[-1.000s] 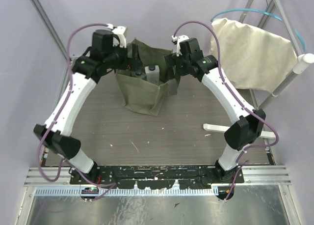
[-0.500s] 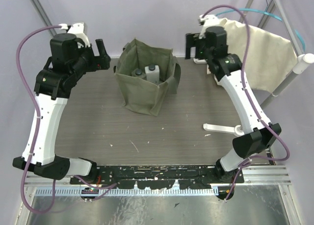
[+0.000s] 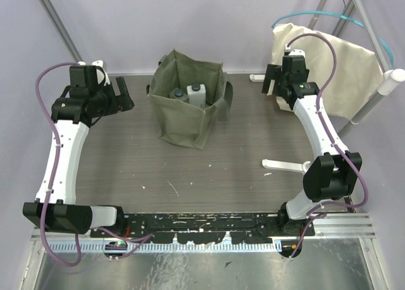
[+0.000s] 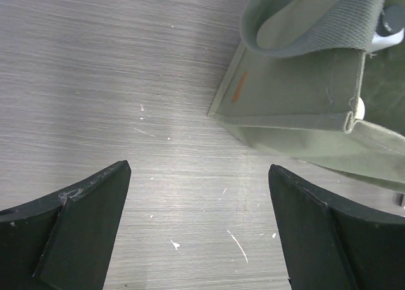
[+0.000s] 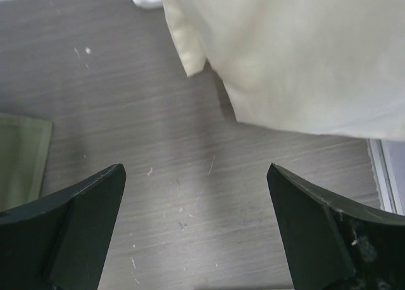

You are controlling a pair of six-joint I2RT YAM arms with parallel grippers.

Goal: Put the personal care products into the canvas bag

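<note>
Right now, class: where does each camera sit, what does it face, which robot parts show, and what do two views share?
Top external: above, behind the bases; looks down on both arms, canvas bag.
Left wrist: on left arm, faces down; left claw frames table, bag corner.
Right wrist: on right arm, faces down; right claw frames cream sack.
Shared: top and left wrist show the bag.

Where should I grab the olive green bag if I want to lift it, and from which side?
Take the strap handle on the left side of the canvas bag. It is a flat webbing loop lying slack at the rim, so fingers can probably pinch it, unlike the soft walls. Come from the left with the open left gripper, and lift straight up, since bottles stand inside.
</note>
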